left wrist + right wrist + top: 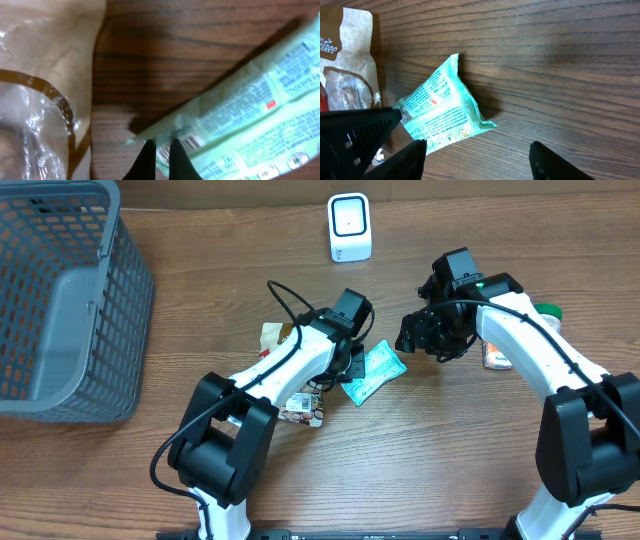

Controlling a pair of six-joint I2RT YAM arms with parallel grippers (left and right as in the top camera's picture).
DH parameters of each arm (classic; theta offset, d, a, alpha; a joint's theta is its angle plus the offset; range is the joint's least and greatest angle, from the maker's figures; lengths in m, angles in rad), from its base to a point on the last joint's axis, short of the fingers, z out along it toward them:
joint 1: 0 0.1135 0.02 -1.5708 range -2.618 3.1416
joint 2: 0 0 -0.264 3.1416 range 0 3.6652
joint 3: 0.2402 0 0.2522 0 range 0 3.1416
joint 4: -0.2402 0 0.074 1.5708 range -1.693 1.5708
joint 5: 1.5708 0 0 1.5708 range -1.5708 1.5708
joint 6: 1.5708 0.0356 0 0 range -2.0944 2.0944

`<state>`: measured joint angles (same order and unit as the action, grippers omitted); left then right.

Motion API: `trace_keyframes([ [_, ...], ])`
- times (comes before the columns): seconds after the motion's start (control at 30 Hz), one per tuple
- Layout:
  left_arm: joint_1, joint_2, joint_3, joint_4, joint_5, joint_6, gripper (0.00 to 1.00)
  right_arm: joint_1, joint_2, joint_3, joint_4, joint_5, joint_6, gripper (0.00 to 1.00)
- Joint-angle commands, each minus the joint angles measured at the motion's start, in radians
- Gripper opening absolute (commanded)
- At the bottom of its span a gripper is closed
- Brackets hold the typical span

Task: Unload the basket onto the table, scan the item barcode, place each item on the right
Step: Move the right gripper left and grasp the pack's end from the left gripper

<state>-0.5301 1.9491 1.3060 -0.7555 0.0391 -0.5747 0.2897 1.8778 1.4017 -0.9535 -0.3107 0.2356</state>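
The left claw (162, 144) is pinched tight on the edge of a flat packet (240, 115), its two slim black fingers (148, 159) side by side just beside the printed barcode stripes. The packet is glossy mint-green film, crinkled, covered in small print with a tiny red mark. Seen from above, it sits near the middle of the wooden table (450, 470), with one corner lifted off the dark, streaky grain.

The right claw (477, 144) stands wide and holds nothing. It hangs at 2 o'clock from the packet, apart from it.

At 12 o'clock on the table stands a small white scanner (349, 226), a rounded box with a dark-edged window. A grey plastic basket (60, 300) with a square mesh wall fills the 9 to 10 o'clock side.

At 9 o'clock from the packet lies a beige paper pouch (45, 60) with a brown band and a shiny clear window, close to it but not touching.
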Motion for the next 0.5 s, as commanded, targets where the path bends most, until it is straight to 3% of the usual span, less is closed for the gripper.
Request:
trace_keyframes([
  [0.0,0.011,0.009,-0.035,0.016,0.028,-0.016,0.04,0.005,-0.011,0.011,0.006,-0.005,0.0,0.68],
  [0.47,0.013,0.009,-0.094,0.07,0.032,-0.029,0.04,0.005,-0.003,-0.02,0.024,-0.006,0.001,0.7],
])
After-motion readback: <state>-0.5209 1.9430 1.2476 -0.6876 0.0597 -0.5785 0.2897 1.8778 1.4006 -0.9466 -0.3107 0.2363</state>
